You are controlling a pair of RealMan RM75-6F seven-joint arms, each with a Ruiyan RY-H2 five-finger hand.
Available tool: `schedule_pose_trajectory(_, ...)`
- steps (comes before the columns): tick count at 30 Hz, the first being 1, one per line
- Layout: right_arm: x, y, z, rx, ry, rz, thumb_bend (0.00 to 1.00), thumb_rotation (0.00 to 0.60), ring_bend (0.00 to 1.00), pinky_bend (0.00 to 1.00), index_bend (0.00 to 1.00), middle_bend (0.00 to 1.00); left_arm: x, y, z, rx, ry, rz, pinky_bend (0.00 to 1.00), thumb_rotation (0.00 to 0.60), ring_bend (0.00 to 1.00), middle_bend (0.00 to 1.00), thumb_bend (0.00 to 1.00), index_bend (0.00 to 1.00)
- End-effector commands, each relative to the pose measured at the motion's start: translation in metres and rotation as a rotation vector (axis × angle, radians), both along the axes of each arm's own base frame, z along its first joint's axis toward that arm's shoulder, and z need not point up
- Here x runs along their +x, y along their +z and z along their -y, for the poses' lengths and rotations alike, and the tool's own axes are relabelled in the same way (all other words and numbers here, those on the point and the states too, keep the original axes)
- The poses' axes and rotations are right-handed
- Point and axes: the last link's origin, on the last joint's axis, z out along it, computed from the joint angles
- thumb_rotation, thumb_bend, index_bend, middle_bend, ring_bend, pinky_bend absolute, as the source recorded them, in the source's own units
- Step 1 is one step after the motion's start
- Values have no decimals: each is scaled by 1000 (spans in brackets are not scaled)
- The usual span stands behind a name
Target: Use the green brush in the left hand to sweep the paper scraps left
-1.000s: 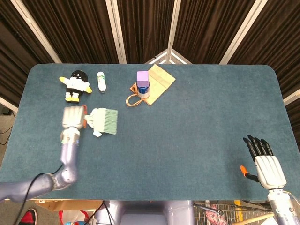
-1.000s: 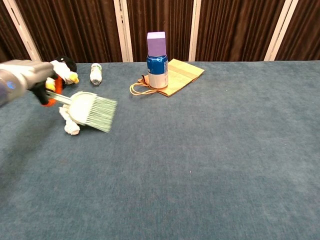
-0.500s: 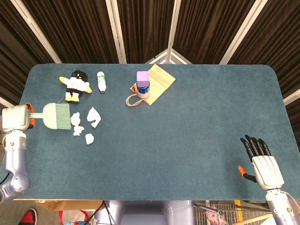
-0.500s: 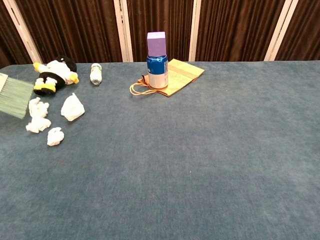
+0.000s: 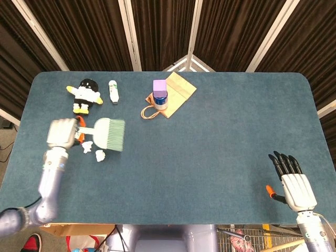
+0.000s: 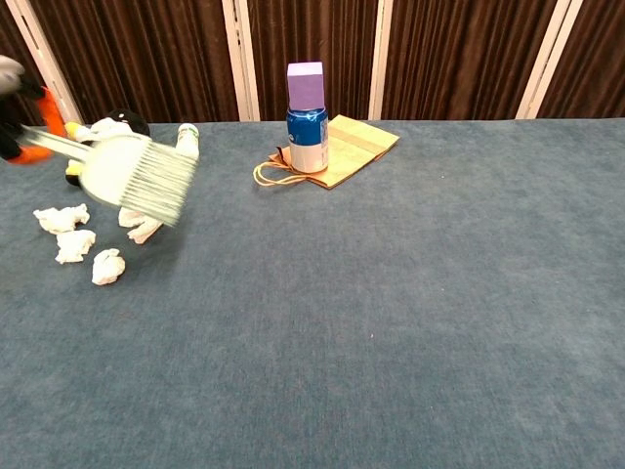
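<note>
My left hand grips the handle of the green brush at the left of the table. The brush is blurred, lifted above the cloth, its bristles pointing right over one paper scrap. Three more white scraps lie to its left and front: one, one and one. In the head view two scraps show beside the brush. My right hand rests open at the table's front right corner, fingers spread, holding nothing.
A penguin plush toy and a small white bottle lie behind the scraps. A blue can with a purple block on top stands on a brown paper bag at the back centre.
My left hand swung the brush from the far left edge back to the right, above the scraps. The scraps now lie further left than a second ago. The right hand stayed put.
</note>
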Motion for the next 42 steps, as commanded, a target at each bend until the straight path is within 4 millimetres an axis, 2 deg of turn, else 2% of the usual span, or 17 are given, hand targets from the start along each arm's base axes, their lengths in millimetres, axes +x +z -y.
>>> schedule_pose_trajectory(1,-1,1,0,-2,-5,5,322,600,0,10,0,0,16,-37,2,-51,-14,-53,1000,600,1000,1000,655,784)
schedule_pose_trajectory(4,-1,2,-1,-3,-8,9,321,600,0,11,0,0,18,-46,1,-45,-10,-76,1000,600,1000,1000,655,784)
schedule_pose_trajectory(8,-1,2,-2,0,-7,6,321,600,0,11,0,0,10,-50,-5,-31,26,-104,1000,600,1000,1000,655,784)
schedule_pose_trajectory(12,0,1,-2,3,-5,3,321,600,0,10,0,0,-7,-52,-9,-16,91,-107,1000,600,1000,1000,655,784)
schedule_pose_trajectory(15,-1,1,-2,1,-8,0,321,600,0,11,0,0,-25,-45,-10,-1,123,-137,1000,600,1000,1000,655,784)
schedule_pose_trajectory(21,0,-1,-1,6,-5,-9,321,600,0,11,0,0,-65,-9,-11,70,191,-175,1000,600,1000,1000,656,784)
schedule_pose_trajectory(26,1,-2,-1,5,1,-15,321,600,0,11,0,0,-100,41,-6,159,244,-179,1000,600,1000,1000,657,784)
schedule_pose_trajectory(29,2,-2,-1,4,4,-16,321,600,0,11,0,0,-110,68,-4,220,255,-140,1000,600,1000,1000,657,784)
schedule_pose_trajectory(33,3,-3,-1,5,9,-18,321,600,0,10,0,0,-107,90,1,247,219,-76,1000,600,1000,1000,657,784)
schedule_pose_trajectory(35,3,-3,-1,7,11,-19,321,600,0,10,0,0,-100,91,4,235,180,-53,1000,600,1000,1000,657,784)
schedule_pose_trajectory(39,4,-4,0,9,15,-18,321,600,0,10,0,0,-73,75,15,157,74,-2,1000,600,1000,1000,656,784)
schedule_pose_trajectory(42,3,-5,0,11,11,-16,321,600,0,10,0,0,-54,53,26,67,-6,-3,1000,600,1000,1000,657,784)
